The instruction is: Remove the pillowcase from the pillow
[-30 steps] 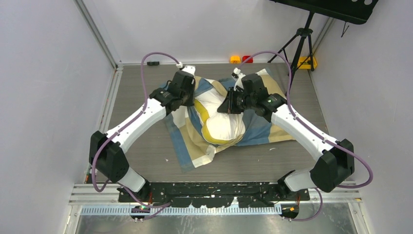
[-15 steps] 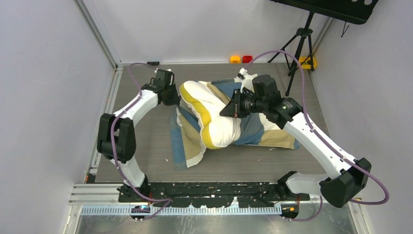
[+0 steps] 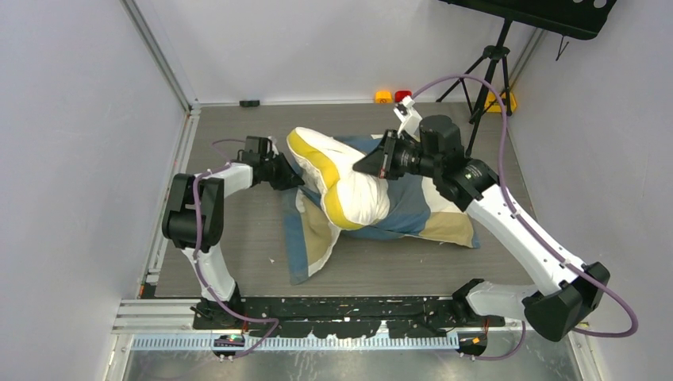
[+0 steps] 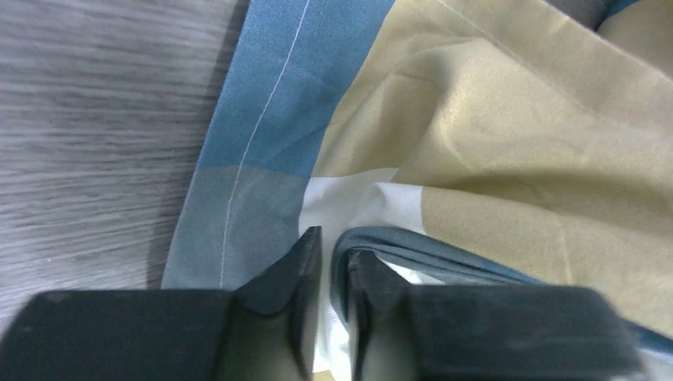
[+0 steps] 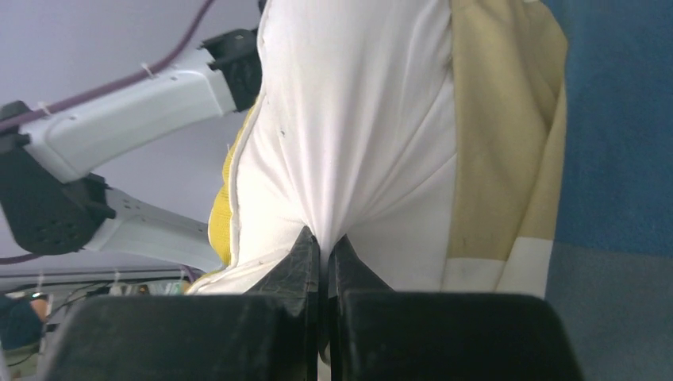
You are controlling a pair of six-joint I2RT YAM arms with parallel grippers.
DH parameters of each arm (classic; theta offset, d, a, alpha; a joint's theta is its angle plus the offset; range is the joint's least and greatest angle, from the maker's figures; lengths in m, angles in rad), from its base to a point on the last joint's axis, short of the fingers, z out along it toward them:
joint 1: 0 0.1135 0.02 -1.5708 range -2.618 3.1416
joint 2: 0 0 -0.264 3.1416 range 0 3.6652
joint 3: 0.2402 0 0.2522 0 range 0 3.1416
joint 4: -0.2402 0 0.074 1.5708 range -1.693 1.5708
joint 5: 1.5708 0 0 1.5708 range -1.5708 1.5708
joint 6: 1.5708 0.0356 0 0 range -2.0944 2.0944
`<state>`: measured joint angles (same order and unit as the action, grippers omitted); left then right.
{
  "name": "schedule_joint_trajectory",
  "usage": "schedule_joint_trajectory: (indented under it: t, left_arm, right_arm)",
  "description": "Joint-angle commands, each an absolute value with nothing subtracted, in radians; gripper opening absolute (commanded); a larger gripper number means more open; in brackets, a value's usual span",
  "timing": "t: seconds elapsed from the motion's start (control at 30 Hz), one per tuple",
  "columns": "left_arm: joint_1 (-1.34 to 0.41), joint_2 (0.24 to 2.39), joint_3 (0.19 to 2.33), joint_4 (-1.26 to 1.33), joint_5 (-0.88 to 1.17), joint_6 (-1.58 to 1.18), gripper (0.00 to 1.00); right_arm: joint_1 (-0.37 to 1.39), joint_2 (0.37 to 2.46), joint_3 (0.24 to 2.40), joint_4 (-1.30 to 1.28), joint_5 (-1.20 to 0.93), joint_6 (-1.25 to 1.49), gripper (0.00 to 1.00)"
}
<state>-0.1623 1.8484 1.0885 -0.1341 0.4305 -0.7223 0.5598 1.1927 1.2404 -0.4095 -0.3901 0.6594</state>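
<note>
The cream-white pillow [image 3: 343, 176] with its yellow piped edge [image 3: 313, 159] sticks out leftward from the blue, tan and white checked pillowcase [image 3: 413, 208]. The rest of the pillow is hidden inside. My right gripper [image 3: 374, 163] is shut on a pinch of the pillow's white fabric [image 5: 357, 119]; it shows in the right wrist view [image 5: 324, 242], with the case's tan and blue blocks [image 5: 508, 143] to its right. My left gripper [image 3: 290, 178] is low at the case's left edge. In the left wrist view [image 4: 332, 244] it is slightly open around a blue hem fold of the pillowcase [image 4: 413, 252].
A tripod [image 3: 486, 75] stands at the back right by a yellow object [image 3: 500, 101]. Small orange [image 3: 383, 96] and red [image 3: 403, 95] items lie at the table's back edge. A loose flap of the case [image 3: 311, 242] trails toward the front. Walls close in on both sides.
My left arm has drawn back to the left and lower with the case edge. My right gripper has moved up. More of the pillow and its yellow edge shows.
</note>
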Motion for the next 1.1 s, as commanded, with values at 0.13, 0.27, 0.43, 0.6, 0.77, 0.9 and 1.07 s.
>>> schedule_joint_trajectory:
  t: [0.13, 0.27, 0.43, 0.6, 0.77, 0.9, 1.07]
  left_arm:
    - [-0.155, 1.593, 0.995, -0.122, 0.357, -0.726, 0.52]
    - [-0.148, 1.391, 0.937, -0.287, 0.238, -0.696, 0.82]
    - [-0.134, 1.117, 0.859, -0.473, 0.095, -0.721, 1.0]
    - [-0.129, 0.928, 0.774, -0.472, 0.16, -0.766, 1.0]
    - [-0.129, 0.902, 0.747, -0.423, 0.425, -0.748, 0.98]
    - [-0.13, 0.932, 0.782, -0.579, 0.298, -0.701, 0.99]
    - [-0.129, 1.028, 0.788, -0.642, 0.269, -0.703, 1.0]
  right_arm:
    - [0.559, 1.282, 1.344, -0.133, -0.531, 0.752, 0.46]
    - [0.56, 1.289, 1.322, -0.266, -0.405, 0.643, 0.69]
    - [0.56, 1.26, 1.325, -0.475, -0.18, 0.481, 0.77]
    - [0.568, 1.276, 1.282, -0.572, -0.065, 0.459, 0.85]
    - [0.645, 1.321, 1.225, -0.515, -0.036, 0.476, 0.86]
    - [0.742, 1.421, 1.282, -0.522, 0.053, 0.457, 0.87]
    - [0.833, 1.571, 1.385, -0.533, 0.154, 0.473, 0.86]
